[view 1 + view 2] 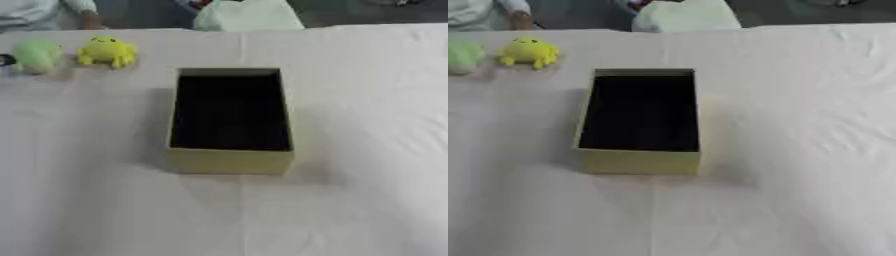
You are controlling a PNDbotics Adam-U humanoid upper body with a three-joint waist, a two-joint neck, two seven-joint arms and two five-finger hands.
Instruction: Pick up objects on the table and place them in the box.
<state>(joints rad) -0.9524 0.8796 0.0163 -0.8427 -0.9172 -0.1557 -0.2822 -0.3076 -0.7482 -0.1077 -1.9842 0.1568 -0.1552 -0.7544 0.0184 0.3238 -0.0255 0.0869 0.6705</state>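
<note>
Neither robot hand is showing in either eye view, so how their fingers are standing cannot be told. The open, pale yellow cardboard box (pixel 230 161) with a dark inside is sitting mid-table on the white cloth (pixel 367 150), its long axis running away from the robot. A bright yellow soft toy (pixel 107 51) and a pale green rounded soft toy (pixel 36 56) are lying just beside each other at the far left, beyond the box, which is probably favouring the left arm.
</note>
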